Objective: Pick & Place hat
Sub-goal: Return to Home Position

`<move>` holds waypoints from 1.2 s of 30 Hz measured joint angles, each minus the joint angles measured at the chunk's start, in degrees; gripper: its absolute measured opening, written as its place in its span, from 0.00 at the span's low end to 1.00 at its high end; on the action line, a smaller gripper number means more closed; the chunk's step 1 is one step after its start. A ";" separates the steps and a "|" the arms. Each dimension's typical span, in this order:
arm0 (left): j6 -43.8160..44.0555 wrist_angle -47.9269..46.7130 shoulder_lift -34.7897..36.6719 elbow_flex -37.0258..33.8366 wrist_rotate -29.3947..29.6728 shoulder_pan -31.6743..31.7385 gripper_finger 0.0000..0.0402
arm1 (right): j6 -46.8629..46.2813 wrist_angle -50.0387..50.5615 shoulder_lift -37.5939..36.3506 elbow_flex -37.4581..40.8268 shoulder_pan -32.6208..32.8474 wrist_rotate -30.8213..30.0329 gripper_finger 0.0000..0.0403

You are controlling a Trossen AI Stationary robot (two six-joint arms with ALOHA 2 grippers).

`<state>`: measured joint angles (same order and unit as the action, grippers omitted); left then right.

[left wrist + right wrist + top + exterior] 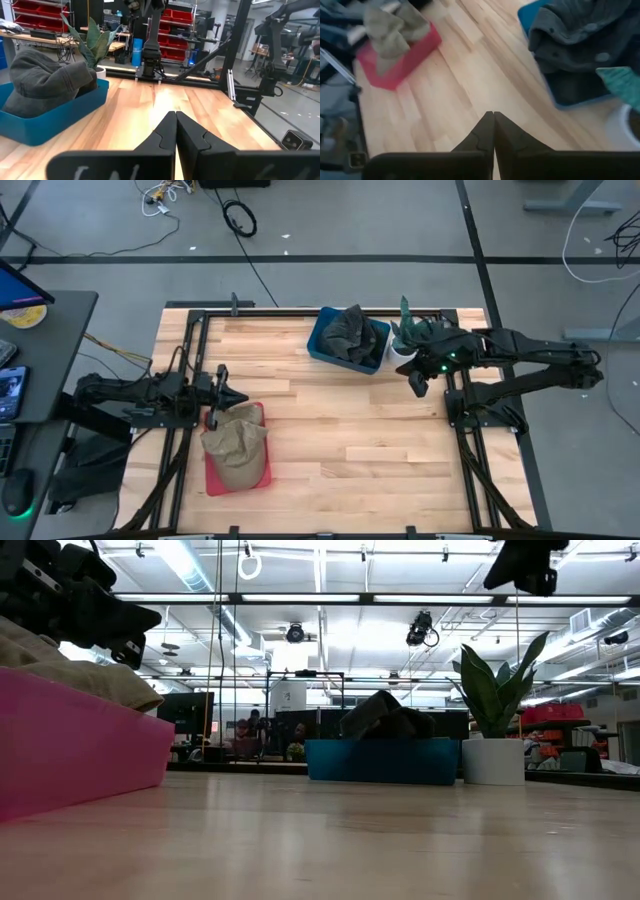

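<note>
Caps (350, 332), crumpled dark fabric, heaped in rectangular blue bin (318, 342), wood-plank table (360, 450)

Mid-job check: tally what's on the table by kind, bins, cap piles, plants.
Bins: 2, blue bin and red bin.
Cap piles: 2, dark caps in the blue bin, tan caps in the red bin; caps per pile cannot be told.
Plants: 1, potted plant.
Total: 5.

A robotics lab or workshop: racks of red storage bins (37, 10) line the far side; strip lights (185, 560) hang from an open ceiling; loose cables (240, 218) trail over the grey concrete floor (380, 220); cluttered workbenches (30, 36) stand beyond.
</note>
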<state>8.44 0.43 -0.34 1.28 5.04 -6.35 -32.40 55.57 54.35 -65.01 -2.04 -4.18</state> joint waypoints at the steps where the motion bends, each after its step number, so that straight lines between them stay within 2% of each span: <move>1: -0.10 0.04 0.00 0.00 0.00 0.00 0.02 | -0.47 -2.20 -1.51 2.19 0.05 0.11 0.02; 10: -0.06 0.24 0.00 -0.04 0.00 0.00 0.02 | -1.64 -27.01 -14.04 21.61 3.34 0.57 0.01; 18: -0.06 0.32 0.00 -0.04 0.00 0.00 0.02 | 1.02 -39.28 -23.36 32.47 9.32 -0.33 0.01; 21: -0.07 0.34 0.00 -0.04 0.00 0.00 0.02 | 4.97 -44.69 -26.36 35.71 11.48 -0.79 0.01; 30: -0.06 0.43 0.00 -0.07 0.00 0.01 0.02 | 21.99 -45.27 -41.16 39.40 12.87 -7.05 0.01; 36: -0.07 0.44 0.00 -0.07 0.00 0.02 0.02 | 22.85 -46.83 -53.62 43.55 12.87 -7.15 0.00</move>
<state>8.37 0.87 -0.34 1.21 5.04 -6.33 -9.55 8.74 0.73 -21.46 10.83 -11.32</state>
